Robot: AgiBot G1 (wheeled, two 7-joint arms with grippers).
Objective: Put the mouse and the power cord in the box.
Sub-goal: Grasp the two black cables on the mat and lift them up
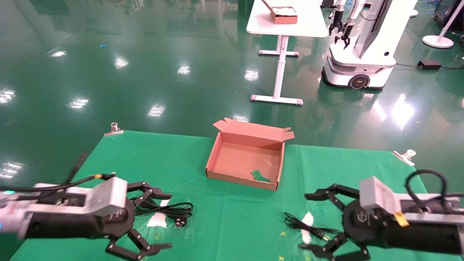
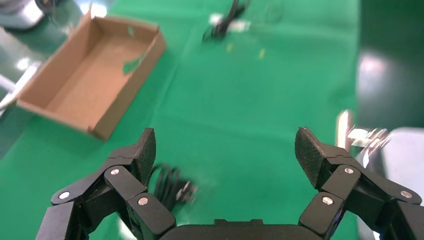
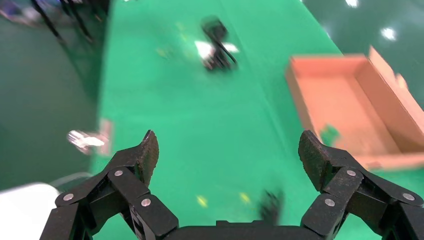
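The brown cardboard box (image 1: 216,152) lies open at the middle of the green cloth, flap lid back, a green scrap (image 1: 260,176) on its floor. The bundled power cord (image 1: 170,209) lies by the upper finger of my left gripper (image 1: 168,221), which is open and holds nothing. In the left wrist view the power cord (image 2: 170,184) sits just beside one finger of my left gripper (image 2: 226,150). A thin black mouse cable (image 1: 308,225) lies between the open fingers of my right gripper (image 1: 303,222). The mouse body is hidden. My right gripper (image 3: 228,150) also shows open and empty.
White tape patches (image 1: 158,219) mark the cloth near each cable. Metal clips (image 1: 114,129) hold the cloth's far corners. Beyond the table's far edge is green floor, with a white table (image 1: 286,27), a smaller box (image 1: 284,15) and another robot (image 1: 359,47).
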